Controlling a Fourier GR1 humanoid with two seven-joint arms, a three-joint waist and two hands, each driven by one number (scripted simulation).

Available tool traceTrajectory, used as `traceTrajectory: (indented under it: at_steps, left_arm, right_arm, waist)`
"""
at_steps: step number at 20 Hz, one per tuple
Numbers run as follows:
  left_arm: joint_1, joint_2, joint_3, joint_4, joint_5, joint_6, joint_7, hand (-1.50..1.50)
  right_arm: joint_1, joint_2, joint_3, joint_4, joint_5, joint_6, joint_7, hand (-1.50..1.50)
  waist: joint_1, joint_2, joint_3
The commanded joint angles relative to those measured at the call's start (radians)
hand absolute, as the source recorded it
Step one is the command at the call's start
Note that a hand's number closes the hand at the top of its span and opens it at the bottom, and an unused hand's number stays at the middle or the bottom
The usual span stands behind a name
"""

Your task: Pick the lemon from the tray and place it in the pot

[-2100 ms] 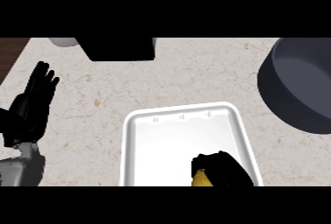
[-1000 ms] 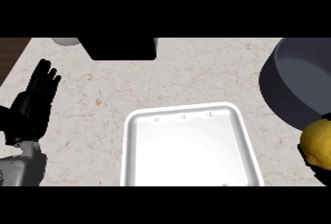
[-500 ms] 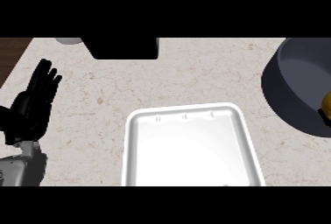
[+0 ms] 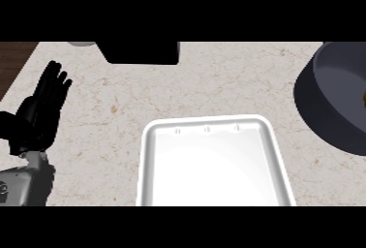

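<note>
1. At right edge, a yellow sliver of lemon point(image 4: 363, 100) now sits inside the pot point(image 4: 325, 111); white tray point(image 4: 154, 160) lies bare.
2. Left robot hand point(image 4: 41, 109) rests released, fingers straight, above the surface point(image 4: 214, 82); right robot hand has left view.

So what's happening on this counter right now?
A robot is moving a lemon from the white tray into the dark pot. The tray holds nothing now, and a sliver of yellow shows inside the pot at the view's right edge. The left hand rests open on the left; the right hand is out of sight.
</note>
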Motion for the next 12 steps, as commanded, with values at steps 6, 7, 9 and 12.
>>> traceTrajectory:
  at_steps: [6, 7, 9, 12]
  left_arm:
    - [-0.060, -0.022, -0.024, 0.027, -0.033, 0.029, 0.027, 0.00]
    - [-0.045, -0.005, 0.000, -0.001, 0.002, 0.004, 0.037, 0.00]
    - [-0.024, -0.004, 0.001, 0.022, 0.005, -0.017, -0.007, 0.00]
    - [-0.039, -0.009, 0.003, 0.060, -0.010, -0.007, -0.026, 0.00]
  right_arm:
    - [-0.269, 0.039, 0.041, 0.600, 0.166, -0.221, -0.246, 1.50]
    - [-0.275, 0.008, 0.014, 0.674, 0.153, -0.210, -0.283, 1.50]
    - [-0.348, -0.001, -0.007, 0.769, 0.107, -0.128, -0.284, 1.50]
    - [-0.383, 0.025, -0.021, 0.881, 0.098, -0.107, -0.274, -1.50]
  waist:
    - [0.003, 0.001, 0.001]
    - [0.006, 0.001, 0.001]
    - [0.017, 0.006, 0.002]
    - [0.016, 0.009, 0.002]
